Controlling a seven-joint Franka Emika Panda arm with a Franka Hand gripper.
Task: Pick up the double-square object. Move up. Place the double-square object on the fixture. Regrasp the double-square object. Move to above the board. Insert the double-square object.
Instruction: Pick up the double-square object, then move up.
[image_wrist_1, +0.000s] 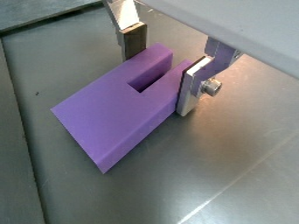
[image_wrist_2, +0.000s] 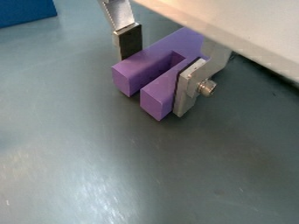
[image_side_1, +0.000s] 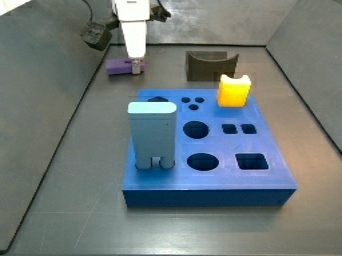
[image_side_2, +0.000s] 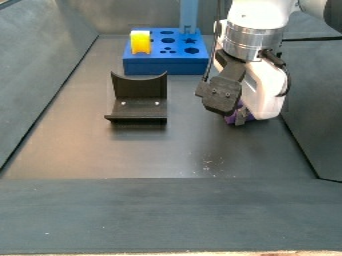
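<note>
The gripper (image_wrist_1: 162, 64) is hanging low over the grey floor with its two silver fingers closed on one end of the double-square object (image_wrist_1: 122, 109). This lavender block is lying flat on the floor beneath the gripper, its slotted end sitting between the pads, visible in both wrist views (image_wrist_2: 162, 74). One finger (image_wrist_1: 195, 87) is sitting right against the block's side; the other finger (image_wrist_1: 132, 38) seems to sit against the opposite side, though contact is hard to judge. The block is clamped.

The risk, as I judge it: if the fingers closed unevenly, the nearer pad could have pushed the block sideways or twisted it on the smooth floor, giving a skewed grip. A skewed grip would be making the later placement on the fixture (image_side_1: 207, 66), well away from the gripper, unreliable.
</note>
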